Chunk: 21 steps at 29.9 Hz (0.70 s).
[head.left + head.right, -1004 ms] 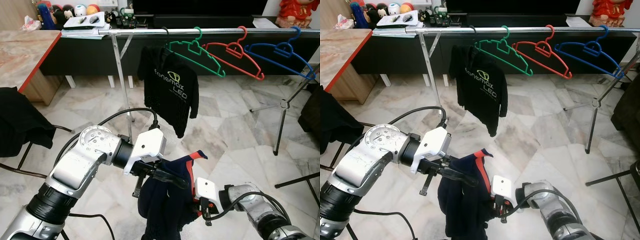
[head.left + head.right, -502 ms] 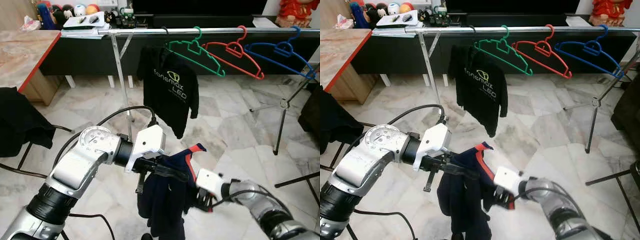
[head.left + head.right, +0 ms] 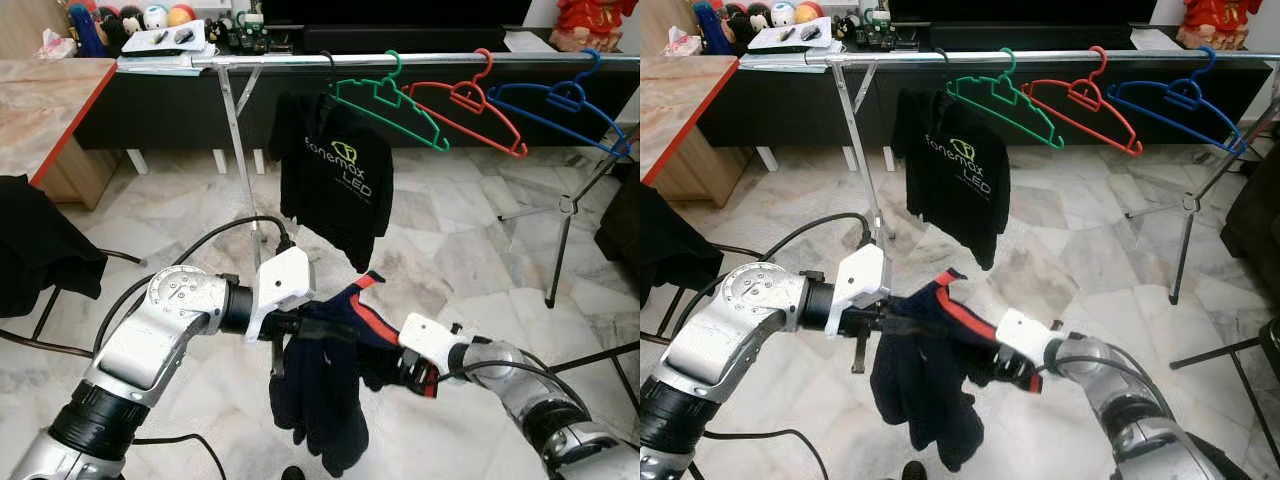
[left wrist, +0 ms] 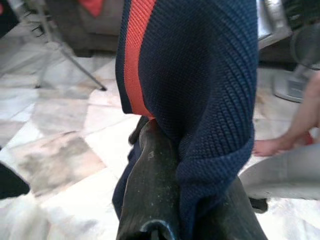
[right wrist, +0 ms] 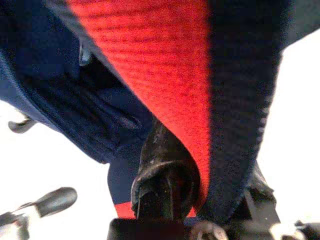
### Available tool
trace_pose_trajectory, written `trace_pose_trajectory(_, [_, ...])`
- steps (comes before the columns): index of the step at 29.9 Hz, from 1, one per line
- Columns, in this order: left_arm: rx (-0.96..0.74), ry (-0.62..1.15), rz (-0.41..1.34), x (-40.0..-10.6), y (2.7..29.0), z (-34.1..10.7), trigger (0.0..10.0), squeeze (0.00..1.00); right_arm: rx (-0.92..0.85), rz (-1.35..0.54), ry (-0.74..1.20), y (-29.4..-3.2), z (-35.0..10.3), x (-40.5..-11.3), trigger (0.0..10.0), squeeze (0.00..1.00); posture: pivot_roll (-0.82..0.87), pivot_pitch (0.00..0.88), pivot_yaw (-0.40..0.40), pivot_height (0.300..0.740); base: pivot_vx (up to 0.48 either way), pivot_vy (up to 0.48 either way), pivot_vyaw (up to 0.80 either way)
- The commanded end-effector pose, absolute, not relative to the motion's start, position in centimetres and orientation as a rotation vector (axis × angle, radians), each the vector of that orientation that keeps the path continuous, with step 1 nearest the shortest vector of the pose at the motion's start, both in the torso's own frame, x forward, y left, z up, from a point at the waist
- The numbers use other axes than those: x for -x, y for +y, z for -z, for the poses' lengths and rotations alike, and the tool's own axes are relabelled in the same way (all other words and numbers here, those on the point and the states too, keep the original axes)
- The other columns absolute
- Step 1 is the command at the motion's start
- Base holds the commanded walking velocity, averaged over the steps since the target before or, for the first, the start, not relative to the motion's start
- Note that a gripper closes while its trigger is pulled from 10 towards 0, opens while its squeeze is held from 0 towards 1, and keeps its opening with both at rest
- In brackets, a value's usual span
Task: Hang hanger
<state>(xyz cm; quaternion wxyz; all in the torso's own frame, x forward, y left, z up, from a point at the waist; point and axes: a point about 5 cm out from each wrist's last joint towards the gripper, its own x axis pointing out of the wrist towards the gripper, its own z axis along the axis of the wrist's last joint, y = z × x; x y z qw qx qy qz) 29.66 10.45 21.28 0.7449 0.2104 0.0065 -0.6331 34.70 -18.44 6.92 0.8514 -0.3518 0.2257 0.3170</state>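
Navy knit garment (image 3: 325, 385) is clamped by both end effectors.

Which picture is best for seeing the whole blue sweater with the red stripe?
The left eye view: the navy sweater hangs in full between the left gripper and right gripper. The right eye view shows much the same. Both wrist views are too close, showing just knit and stripe draped over black fingers.

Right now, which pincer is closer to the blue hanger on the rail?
The right pincer, though far below the blue hanger. The left pincer sits farther left. Both grip the navy sweater.
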Motion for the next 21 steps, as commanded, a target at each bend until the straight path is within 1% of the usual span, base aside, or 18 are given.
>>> trace_pose_trajectory(1, [-0.470, -0.032, 1.330, -29.8, 11.3, -21.9, 10.0, 0.00, 0.773, -0.554, 0.549, -20.6, -6.4, -34.4, 0.0, 0.00, 0.08, 0.178, 0.003, 0.740, 0.000, 0.000, 0.00])
trace_pose_trajectory(4, [-0.462, -0.026, 1.258, -30.0, 11.8, -21.2, 10.0, 0.00, 0.745, -0.431, 0.492, -21.2, -7.7, -35.4, 0.0, 0.00, 0.07, 0.179, 0.001, 0.740, 0.000, 0.000, 0.00])
trace_pose_trajectory(9, [-0.444, -0.015, 1.201, -30.2, 12.1, -20.4, 10.0, 0.00, 0.724, -0.362, 0.458, -21.4, -8.6, -36.0, 0.0, 0.00, 0.07, 0.177, -0.004, 0.740, 0.000, 0.000, 0.00])
trace_pose_trajectory(18, [-0.382, 0.016, 1.127, -30.4, 12.4, -18.9, 10.0, 0.00, 0.705, -0.362, 0.454, -20.8, -8.5, -36.0, 0.0, 0.00, 0.06, 0.177, -0.010, 0.740, 0.000, 0.000, 0.00])
trace_pose_trajectory(19, [-0.356, 0.023, 1.088, -30.5, 12.7, -18.4, 10.0, 1.00, 0.691, -0.360, 0.457, -20.6, -8.2, -35.9, 0.0, 0.00, 0.06, 0.178, -0.012, 0.740, 0.000, 0.000, 0.00])
trace_pose_trajectory(21, [-0.346, 0.027, 1.064, -30.6, 12.9, -18.0, 10.0, 1.00, 0.682, -0.359, 0.460, -20.4, -8.1, -35.8, 0.0, 0.00, 0.06, 0.180, -0.014, 0.740, 0.000, 0.000, 0.00])
